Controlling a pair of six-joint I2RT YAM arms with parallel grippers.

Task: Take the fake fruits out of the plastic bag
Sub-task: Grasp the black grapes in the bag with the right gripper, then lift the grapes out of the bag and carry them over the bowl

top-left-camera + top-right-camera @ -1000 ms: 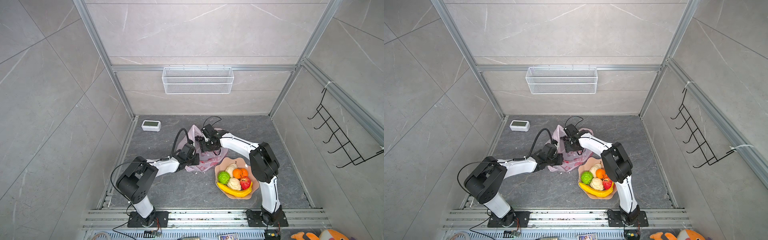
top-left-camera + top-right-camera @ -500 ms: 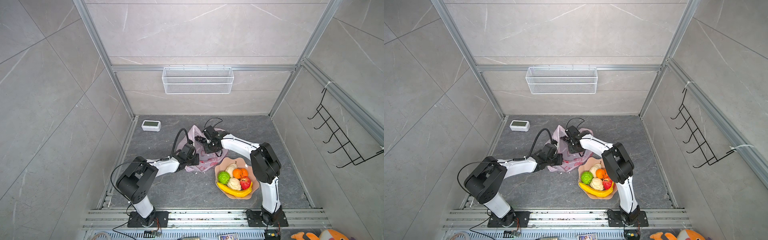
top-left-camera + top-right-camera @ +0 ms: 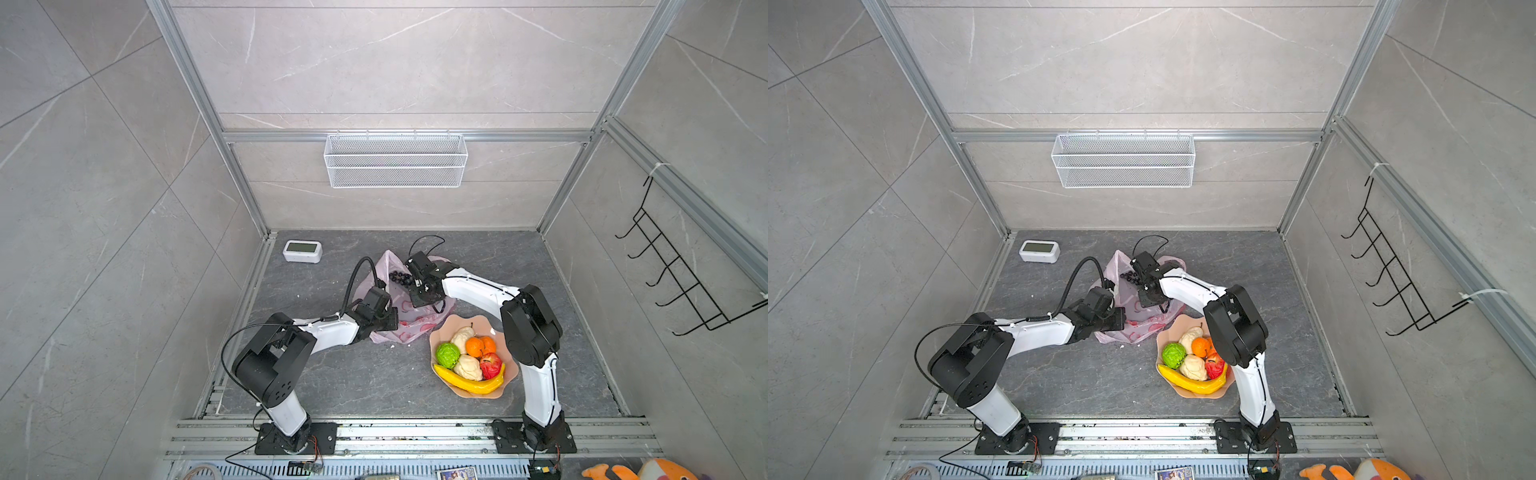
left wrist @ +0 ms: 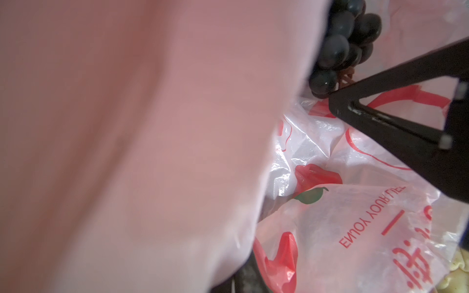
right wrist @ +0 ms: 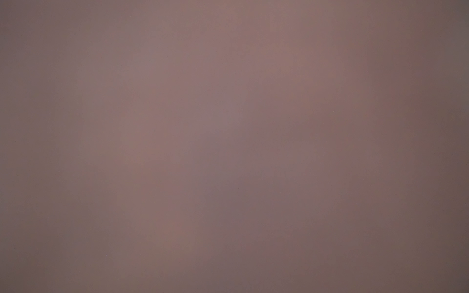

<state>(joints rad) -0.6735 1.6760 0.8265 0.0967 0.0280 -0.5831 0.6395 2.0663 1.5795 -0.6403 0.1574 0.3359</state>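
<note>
Just changed: my right claw (image 3: 414, 284), spread a second ago, is now pressed together at the bag mouth, hard beside the grape bunch (image 3: 399, 277).
Catch: unconfirmed. In the left wrist view one finger (image 4: 380, 121) ends at the stem side of the bunch (image 4: 340, 48). Whether I have stem, film or nothing, I cannot tell.
Right wrist view: pink-brown haze only; I judge film lies over the lens.
My left claw (image 3: 386, 322): pressed together on the near edge of the plastic bag (image 3: 415, 322), pinching the film to hold it.
Grape bunch, place: inside the open bag, at its far end.
Already out: banana (image 3: 469, 384), apple (image 3: 490, 365), green ball (image 3: 447, 355), oranges (image 3: 473, 346) and cream lumps (image 3: 467, 366), all in the dish (image 3: 444, 332) just beside the bag.
Meaning: the grapes look like the last fruit inside; a lift would prove the grip.
In the way: loose film round the bunch may rise with it, and the dish is heaped.
Around: clock (image 3: 302, 251), wire basket (image 3: 395, 160) and plush toy (image 3: 656, 471), all well apart.
</note>
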